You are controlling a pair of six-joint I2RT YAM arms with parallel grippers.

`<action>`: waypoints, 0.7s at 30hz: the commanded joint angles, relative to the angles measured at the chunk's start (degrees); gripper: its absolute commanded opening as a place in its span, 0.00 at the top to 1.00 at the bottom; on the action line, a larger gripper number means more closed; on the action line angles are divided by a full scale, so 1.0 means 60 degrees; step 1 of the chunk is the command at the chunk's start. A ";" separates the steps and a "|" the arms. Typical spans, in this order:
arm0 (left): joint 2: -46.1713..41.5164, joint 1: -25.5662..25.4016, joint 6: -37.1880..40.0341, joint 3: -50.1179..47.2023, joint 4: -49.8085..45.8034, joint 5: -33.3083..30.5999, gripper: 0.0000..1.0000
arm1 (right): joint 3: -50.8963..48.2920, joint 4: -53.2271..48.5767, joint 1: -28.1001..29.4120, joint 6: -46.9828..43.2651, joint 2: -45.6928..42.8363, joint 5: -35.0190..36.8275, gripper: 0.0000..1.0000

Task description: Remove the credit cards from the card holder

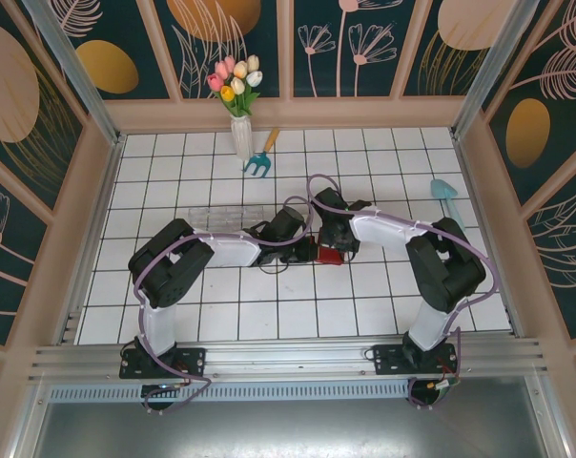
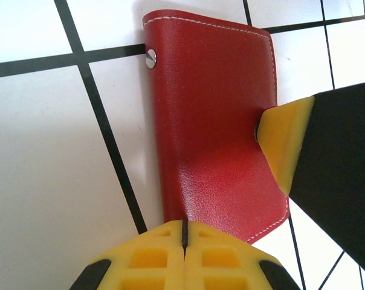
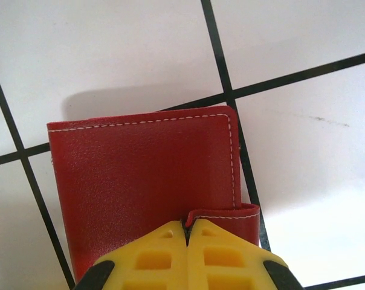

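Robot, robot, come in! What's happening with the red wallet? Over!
Left gripper shut on card holder end. Right gripper shut on its strap end. Holder folded closed. Clear tray behind, apart.

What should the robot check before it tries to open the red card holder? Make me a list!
1. Grip of the left gripper on the card holder: ok, its fingers are closed on one edge.
2. Grip of the right gripper on it: ok, closed on the end of its strap.
3. Card holder opened: not ok, it is folded shut, with its plain red outside showing.
4. Cards in sight: not ok, none visible yet.
5. Card holder lying flat on the table: cannot tell.
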 commanded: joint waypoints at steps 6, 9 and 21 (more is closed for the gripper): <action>0.0399 -0.0070 -0.0100 0.0113 -0.0487 -0.0328 0.98 | -0.0204 0.0031 -0.0017 -0.0156 -0.1265 -0.0349 1.00; -0.0066 -0.0021 -0.0229 -0.0068 -0.0246 -0.0381 0.77 | -0.0254 0.0037 -0.0220 -0.0333 -0.1967 -0.0747 1.00; -0.2082 0.0634 -0.0117 0.0034 -0.1332 -0.1095 0.42 | -0.0023 0.0053 -0.0793 -0.0330 -0.3153 -0.2387 1.00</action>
